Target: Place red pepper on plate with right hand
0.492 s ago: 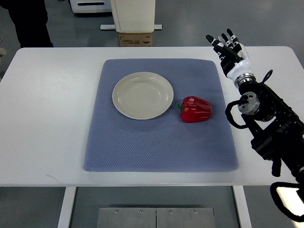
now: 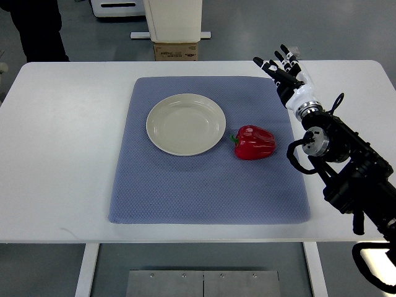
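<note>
Person (image 2: 40, 28) at 11 o'clock: legs only, cut by top edge. Cabinet (image 2: 173, 18) at 12: top cut off. Box (image 2: 176, 51) label too small to read. Right arm (image 2: 359, 179) runs off at 4 o'clock.

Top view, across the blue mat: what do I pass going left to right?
Round cream plate → shiny red bell pepper, lying beside the plate, not on it → right hand, fingers spread above the mat's far right corner, holding nothing.
</note>
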`<state>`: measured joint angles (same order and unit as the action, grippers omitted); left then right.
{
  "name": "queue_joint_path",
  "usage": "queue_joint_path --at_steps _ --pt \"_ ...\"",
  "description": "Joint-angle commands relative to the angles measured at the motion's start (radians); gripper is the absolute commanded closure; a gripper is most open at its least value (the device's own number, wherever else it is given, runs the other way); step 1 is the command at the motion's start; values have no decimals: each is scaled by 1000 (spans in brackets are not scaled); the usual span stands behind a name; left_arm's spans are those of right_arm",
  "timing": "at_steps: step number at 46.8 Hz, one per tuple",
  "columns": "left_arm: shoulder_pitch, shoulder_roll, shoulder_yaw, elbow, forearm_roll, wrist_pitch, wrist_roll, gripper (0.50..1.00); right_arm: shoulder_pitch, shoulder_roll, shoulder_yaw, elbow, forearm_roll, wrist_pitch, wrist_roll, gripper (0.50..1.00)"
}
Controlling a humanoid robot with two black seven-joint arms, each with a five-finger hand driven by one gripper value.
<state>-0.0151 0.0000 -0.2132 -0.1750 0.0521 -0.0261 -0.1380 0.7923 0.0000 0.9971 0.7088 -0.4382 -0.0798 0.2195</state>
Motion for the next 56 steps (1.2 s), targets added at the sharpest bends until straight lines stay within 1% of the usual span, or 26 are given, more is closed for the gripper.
queue_joint_path --at_steps 1,30,39,49,56 --pt "7 0 0 0 0 0 0 500 -2 0 -2 0 -1 0 0 500" --pt "10 0 0 0 0 0 0 500 -1 0 -2 0 -1 0 1 500" --pt "10 0 0 0 0 0 2 500 1 0 1 -2 1 -1 27 500" --pt "10 0 0 0 0 0 2 500 2 0 5 -2 3 0 26 500" --pt "10 0 0 0 0 0 2 500 2 0 0 -8 47 0 26 500"
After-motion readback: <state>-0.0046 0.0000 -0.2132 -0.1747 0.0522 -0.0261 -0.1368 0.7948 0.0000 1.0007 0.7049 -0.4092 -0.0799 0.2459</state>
